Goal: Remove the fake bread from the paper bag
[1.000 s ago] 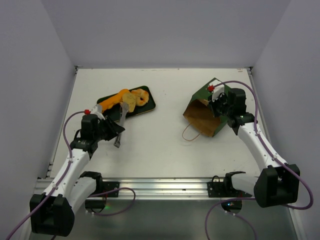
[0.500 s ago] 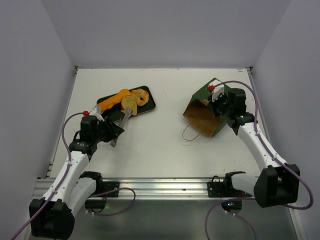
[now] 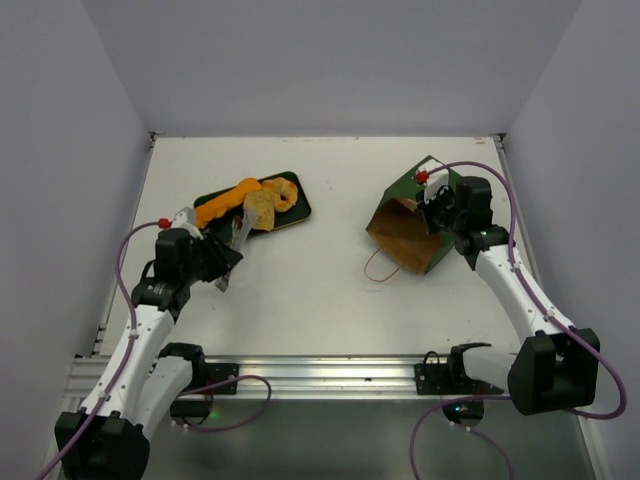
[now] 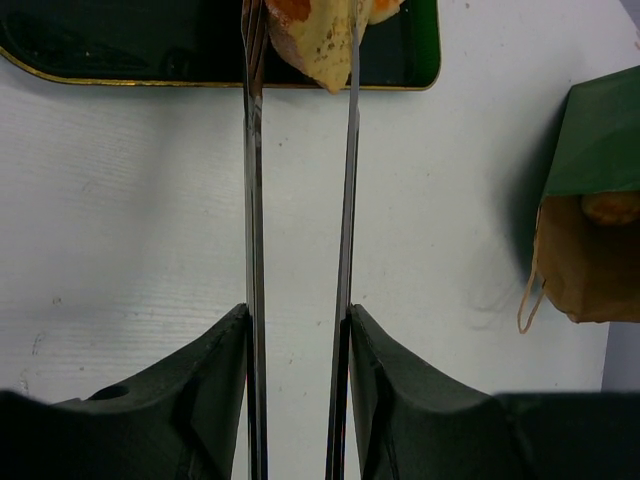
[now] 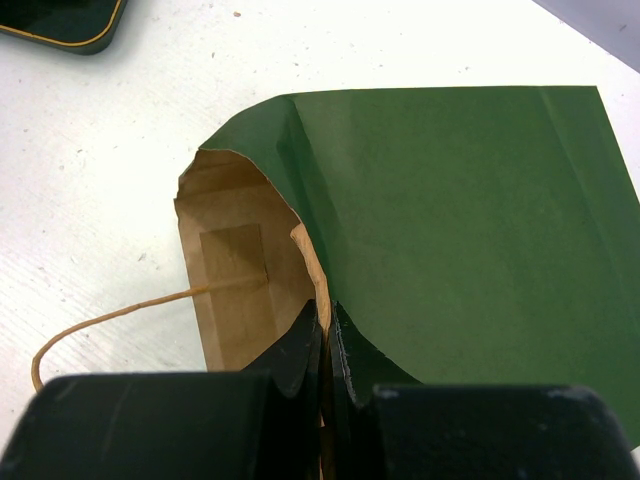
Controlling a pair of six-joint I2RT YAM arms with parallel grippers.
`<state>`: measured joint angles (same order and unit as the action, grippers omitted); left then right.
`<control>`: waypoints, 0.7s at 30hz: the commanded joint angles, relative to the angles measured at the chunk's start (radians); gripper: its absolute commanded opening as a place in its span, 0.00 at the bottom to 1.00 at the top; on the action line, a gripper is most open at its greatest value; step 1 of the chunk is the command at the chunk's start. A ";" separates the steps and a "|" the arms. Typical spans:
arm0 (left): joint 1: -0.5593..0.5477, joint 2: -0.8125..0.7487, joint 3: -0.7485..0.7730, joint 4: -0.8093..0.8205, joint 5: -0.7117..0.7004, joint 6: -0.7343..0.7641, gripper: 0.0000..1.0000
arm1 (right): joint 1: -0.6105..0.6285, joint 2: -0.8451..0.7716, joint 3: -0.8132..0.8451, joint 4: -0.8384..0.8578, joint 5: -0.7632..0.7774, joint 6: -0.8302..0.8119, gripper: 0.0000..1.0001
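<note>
The paper bag (image 3: pixel 415 225) lies on its side at the right, its brown mouth facing the near left. My right gripper (image 3: pixel 437 212) is shut on the bag's upper rim (image 5: pixel 318 275). A golden roll (image 4: pixel 610 207) shows inside the bag. My left gripper (image 3: pixel 222 264) is part open around metal tongs (image 3: pixel 236 240), whose two arms (image 4: pixel 350 200) stand apart. The tongs' tips reach a tan slice (image 4: pixel 320 40) at the edge of the dark green tray (image 3: pixel 301 210). An orange loaf (image 3: pixel 228 198) and a round roll (image 3: pixel 282 192) lie on the tray.
The bag's twine handle (image 3: pixel 375 270) loops onto the white table in front of the mouth. The tray's gold-edged rim (image 4: pixel 150 80) crosses the far side of the left wrist view. Grey walls close the table at the back and sides.
My left arm has risen slightly, taking the tongs with it. The slice stays on the tray. The right arm and the bag have not moved.
</note>
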<state>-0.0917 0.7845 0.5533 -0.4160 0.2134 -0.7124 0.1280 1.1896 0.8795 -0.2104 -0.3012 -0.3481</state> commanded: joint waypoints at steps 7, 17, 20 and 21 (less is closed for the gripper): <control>0.009 -0.065 0.065 -0.073 -0.046 0.027 0.45 | -0.007 -0.022 -0.001 0.025 -0.016 0.009 0.00; 0.009 -0.105 0.144 -0.132 -0.071 0.065 0.45 | -0.005 -0.025 0.003 0.019 -0.022 0.006 0.00; 0.009 -0.116 0.163 -0.109 -0.003 0.105 0.42 | -0.007 -0.027 0.004 0.016 -0.036 0.003 0.00; 0.009 -0.114 0.169 -0.101 0.065 0.114 0.42 | -0.005 -0.028 0.007 0.014 -0.044 -0.003 0.00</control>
<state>-0.0914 0.6849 0.6617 -0.5472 0.1654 -0.6617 0.1276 1.1896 0.8795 -0.2127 -0.3069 -0.3489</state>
